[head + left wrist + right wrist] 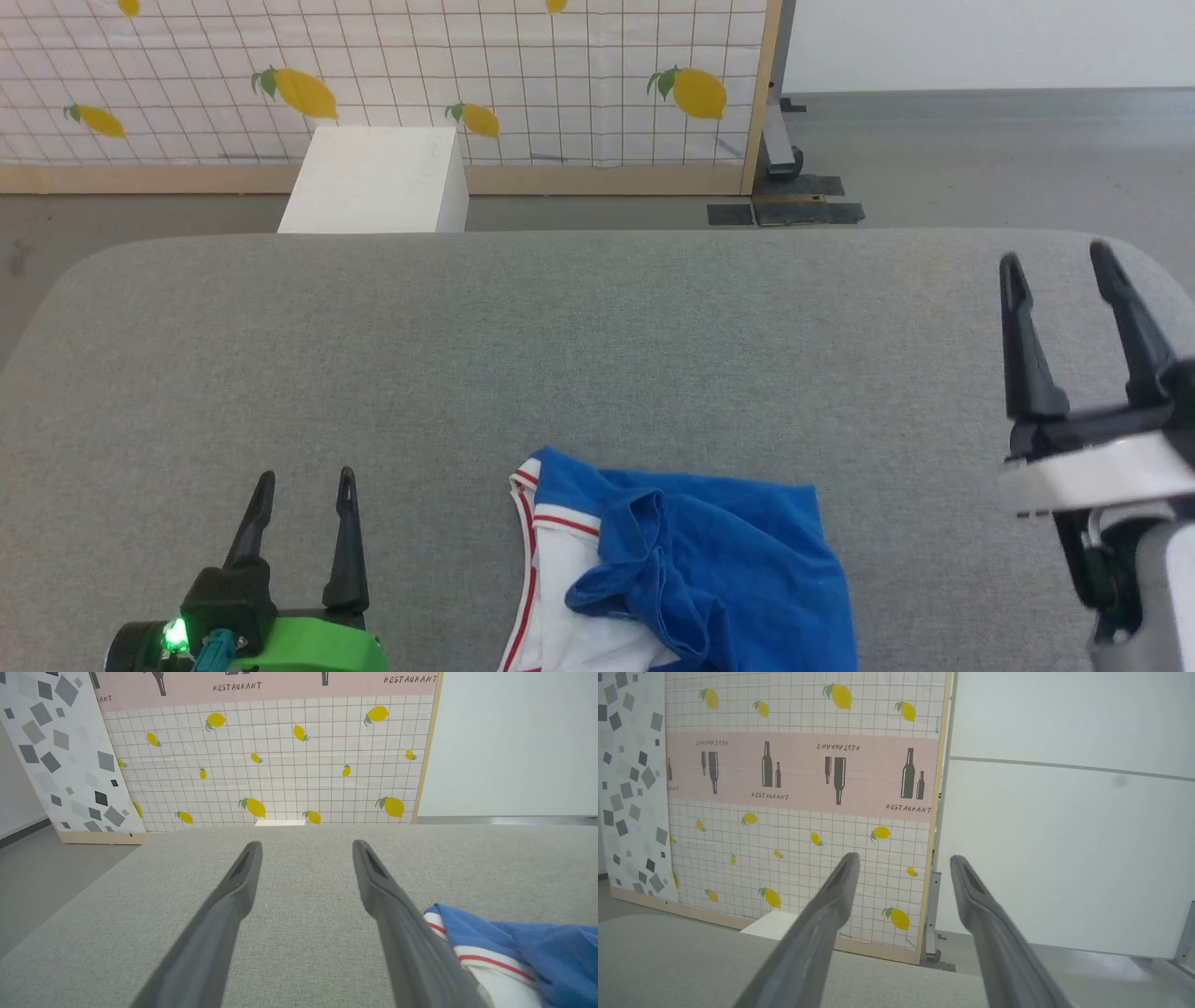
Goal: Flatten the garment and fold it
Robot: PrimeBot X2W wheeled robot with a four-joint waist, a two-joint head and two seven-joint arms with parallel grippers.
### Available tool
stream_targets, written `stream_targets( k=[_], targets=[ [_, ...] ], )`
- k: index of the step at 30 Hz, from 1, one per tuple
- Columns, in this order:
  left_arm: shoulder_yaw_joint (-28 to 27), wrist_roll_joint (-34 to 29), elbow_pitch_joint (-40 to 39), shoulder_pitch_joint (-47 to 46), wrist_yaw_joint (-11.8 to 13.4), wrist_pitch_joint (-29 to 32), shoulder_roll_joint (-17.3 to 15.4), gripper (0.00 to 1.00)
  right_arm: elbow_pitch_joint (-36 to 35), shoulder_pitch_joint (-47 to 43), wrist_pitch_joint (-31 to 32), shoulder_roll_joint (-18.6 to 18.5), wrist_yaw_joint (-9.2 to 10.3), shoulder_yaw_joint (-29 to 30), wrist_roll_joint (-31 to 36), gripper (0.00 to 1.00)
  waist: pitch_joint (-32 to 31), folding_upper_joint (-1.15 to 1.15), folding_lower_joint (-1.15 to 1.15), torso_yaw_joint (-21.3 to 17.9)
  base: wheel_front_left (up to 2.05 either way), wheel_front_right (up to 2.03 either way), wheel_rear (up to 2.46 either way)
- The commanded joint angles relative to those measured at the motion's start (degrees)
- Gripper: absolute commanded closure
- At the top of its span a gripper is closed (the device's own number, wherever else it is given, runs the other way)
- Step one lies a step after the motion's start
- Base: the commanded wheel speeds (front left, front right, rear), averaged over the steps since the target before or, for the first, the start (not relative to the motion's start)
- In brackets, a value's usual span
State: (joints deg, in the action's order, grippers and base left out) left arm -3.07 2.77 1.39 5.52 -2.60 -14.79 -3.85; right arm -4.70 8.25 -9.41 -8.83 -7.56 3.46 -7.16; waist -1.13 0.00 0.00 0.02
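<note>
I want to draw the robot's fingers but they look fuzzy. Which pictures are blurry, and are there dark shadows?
Head view: mostly sharp but the right gripper is blurred, evenly lit, no dark shadow around the shirt on the table. Left wrist view: the left gripper looks soft near the bottom edge, while the lemon wall is crisp. Right wrist view: the right gripper is fuzzy up close, yet the wall lettering is readable.

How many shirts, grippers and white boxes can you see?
1 shirt
2 grippers: left gripper, right gripper
1 box
Total: 4
</note>
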Motion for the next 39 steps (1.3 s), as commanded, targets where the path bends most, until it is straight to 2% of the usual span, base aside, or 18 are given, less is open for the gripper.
stream_targets(
  k=[1,6,11,13,16,20,24,32,38,39],
  targets=[
    [-0.1,-0.1,0.2,-0.3,-0.5,-0.2,0.3,0.0,-0.1,2.0,2.1,-1.5,0.08,-1.2,-0.5,0.0,0.2,0.0,0.0,0.3,0.0,0.0,0.0],
    [-0.1,-0.1,0.4,-0.7,-0.6,-0.2,0.4,0.0,3.0,7.3,16.5,-8.1,0.08,-8.2,-7.7,0.0,0.6,0.0,0.0,0.8,0.0,0.0,0.0],
    [0.3,-0.2,0.6,-1.3,-0.9,-0.2,0.6,0.0,7.5,10.2,35.9,-17.7,0.08,-20.5,-22.4,0.0,1.1,0.0,0.0,1.7,0.0,0.0,0.0],
    [0.5,-0.2,0.6,-1.6,-0.9,-0.2,0.6,0.0,8.7,10.8,41.9,-21.1,0.08,-24.7,-29.2,0.0,1.4,0.0,0.0,2.1,0.0,0.0,0.0],
    [0.7,-0.2,0.6,-2.1,-1.1,-0.2,0.7,0.0,9.1,11.3,49.2,-25.8,0.08,-30.8,-35.7,0.0,2.0,0.0,0.0,2.8,0.0,0.0,0.0],
    [1.0,-0.3,0.3,-3.0,-1.0,-0.2,0.7,0.0,11.2,12.1,53.4,-28.4,0.08,-35.6,-41.1,0.0,3.4,0.0,0.0,3.8,0.0,0.0,0.0],
    [1.3,-0.3,0.1,-4.1,-1.0,-0.2,0.8,0.0,14.3,13.0,55.9,-28.0,0.08,-39.0,-45.0,0.0,5.3,0.0,0.0,4.9,0.0,0.0,0.0],
    [2.1,-0.1,0.4,-6.9,-0.9,-0.2,0.9,0.0,22.4,14.1,54.1,-24.4,0.08,-44.8,-46.5,0.0,8.7,0.0,0.0,7.4,0.0,0.0,0.0],
    [1.8,0.0,1.1,-7.2,-0.6,-0.2,0.9,0.0,25.7,13.3,51.3,-23.3,0.08,-49.7,-47.1,0.0,9.0,0.0,0.0,7.9,0.0,0.0,0.0],
    [1.8,0.0,1.1,-7.1,-0.6,-0.2,0.9,0.0,25.8,13.5,50.7,-23.3,0.08,-50.2,-47.2,0.61,9.0,0.0,0.0,7.8,0.0,0.0,0.0]
  ],
)
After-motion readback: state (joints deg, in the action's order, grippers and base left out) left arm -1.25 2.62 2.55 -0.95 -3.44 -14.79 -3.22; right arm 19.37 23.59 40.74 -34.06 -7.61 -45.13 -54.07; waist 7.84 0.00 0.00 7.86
